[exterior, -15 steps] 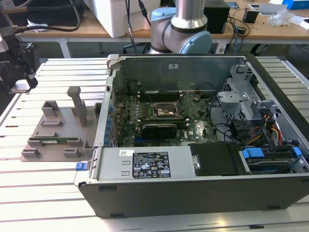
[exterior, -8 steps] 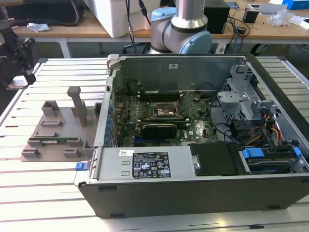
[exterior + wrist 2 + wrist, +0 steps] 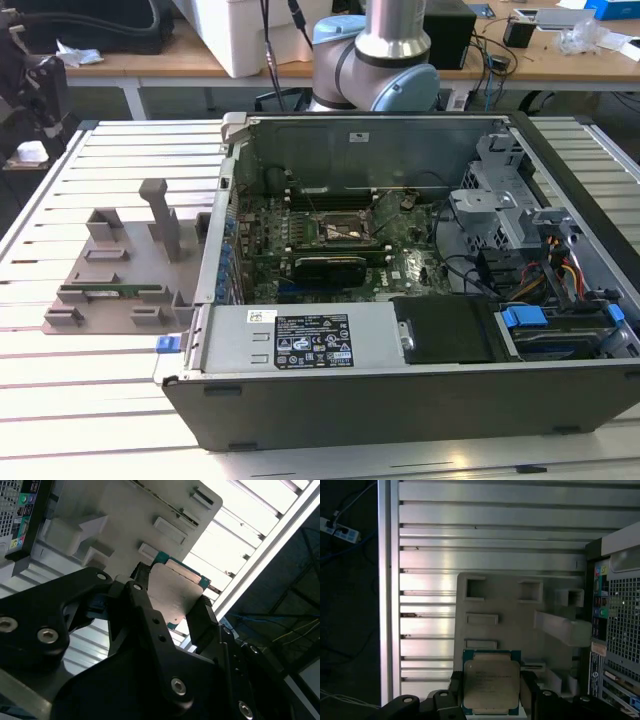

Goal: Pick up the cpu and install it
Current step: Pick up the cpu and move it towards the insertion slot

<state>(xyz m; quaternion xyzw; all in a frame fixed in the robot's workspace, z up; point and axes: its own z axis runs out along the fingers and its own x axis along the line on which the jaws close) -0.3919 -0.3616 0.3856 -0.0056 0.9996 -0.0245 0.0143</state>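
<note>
Though the cpu (image 3: 491, 682) seemed light, stiff, slick-topped and fragile, the end effector (image 3: 491, 700) gripped it by two opposite edges.

You've got the cpu (image 3: 491, 686) in hand. It's a flat square chip with a dull silver-grey metal lid, faint print on top and a thin teal-green rim showing round the edges. It's pinched in the gripper (image 3: 491, 694), jaws on two opposite sides. It sits square in the grip, with the lid facing the camera in both wrist views. The grey tray (image 3: 510, 615) and slatted table lie behind it; it's held clear of them.
</note>
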